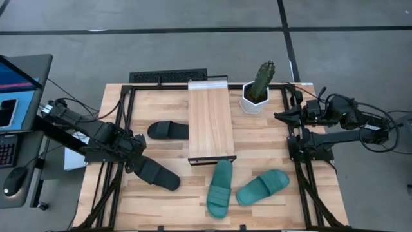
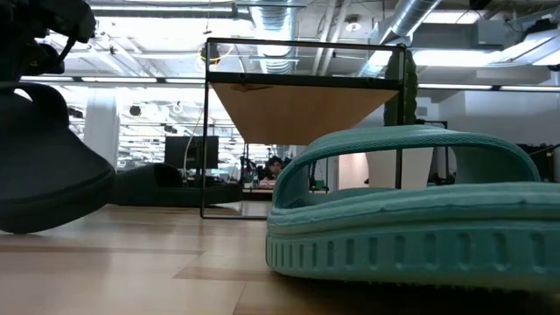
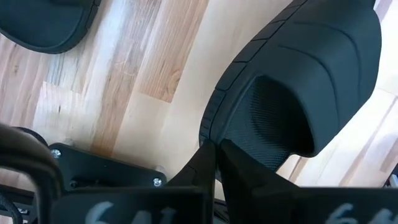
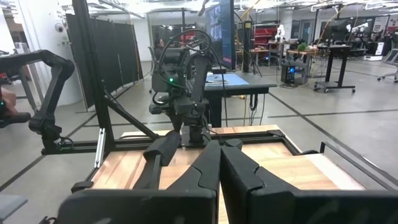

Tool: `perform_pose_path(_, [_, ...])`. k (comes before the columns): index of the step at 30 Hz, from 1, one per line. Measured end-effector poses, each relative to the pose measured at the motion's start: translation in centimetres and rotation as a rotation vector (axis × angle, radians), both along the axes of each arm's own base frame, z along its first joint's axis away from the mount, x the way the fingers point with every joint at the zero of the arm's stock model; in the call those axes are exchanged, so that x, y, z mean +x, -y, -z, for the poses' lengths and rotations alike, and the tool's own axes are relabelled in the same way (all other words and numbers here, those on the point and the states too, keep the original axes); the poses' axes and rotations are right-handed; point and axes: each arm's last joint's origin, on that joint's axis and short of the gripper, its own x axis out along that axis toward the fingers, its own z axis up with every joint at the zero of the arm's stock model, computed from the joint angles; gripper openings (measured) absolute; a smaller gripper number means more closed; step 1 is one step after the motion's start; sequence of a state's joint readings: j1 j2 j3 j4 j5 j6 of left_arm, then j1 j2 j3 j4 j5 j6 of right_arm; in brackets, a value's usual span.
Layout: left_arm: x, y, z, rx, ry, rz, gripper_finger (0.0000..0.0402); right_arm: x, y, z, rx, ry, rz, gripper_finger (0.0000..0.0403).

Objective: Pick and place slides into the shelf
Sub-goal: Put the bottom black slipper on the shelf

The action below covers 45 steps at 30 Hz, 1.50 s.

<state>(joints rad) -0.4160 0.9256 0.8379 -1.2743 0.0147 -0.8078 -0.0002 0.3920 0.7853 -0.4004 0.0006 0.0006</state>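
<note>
**High view: a thin pinch on the black slide is putting the lift at risk**

The left hand [image 1: 136, 162] is clenching the rim of one black slide [image 1: 156, 173], tilting it off the worktop [image 1: 161, 209]. Held by so little rubber, it is likely hanging ready to twist or slip free before reaching the shelf [image 1: 210, 119]. The right hand [image 1: 281, 116] is waiting clenched and empty. The other black slide [image 1: 167, 130] and both green slides [image 1: 219, 187] are lying below.

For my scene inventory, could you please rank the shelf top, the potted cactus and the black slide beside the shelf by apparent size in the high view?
1. Shelf top, clearly largest.
2. Potted cactus.
3. Black slide.
</note>
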Motion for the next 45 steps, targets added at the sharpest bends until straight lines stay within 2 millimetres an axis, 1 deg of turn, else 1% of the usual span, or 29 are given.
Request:
perform_pose_path(5, [-0.6,-0.2,-0.5,-0.027,0.035,-0.009,0.0000,0.0,0.0,0.0,0.000,0.000,0.000,0.0000])
perform_pose_path(15, [-2.9,-1.4,-1.7,-0.058,0.164,-0.093,0.0000,0.0,0.0,0.0,0.000,0.001,0.000,0.0000])
perform_pose_path(24, [-4.5,-2.2,-2.4,-0.100,0.251,-0.161,0.0000,0.0,0.0,0.0,0.000,0.000,0.000,0.0000])
perform_pose_path(36, [-5.7,-2.8,-2.7,-0.120,0.287,-0.208,0.0000,0.0,0.0,0.0,0.000,0.000,0.000,0.0000])
perform_pose_path(45, [-6.2,-3.0,-2.8,-0.122,0.314,-0.223,0.0000,0.0,0.0,0.0,0.000,0.001,0.000,0.0000])
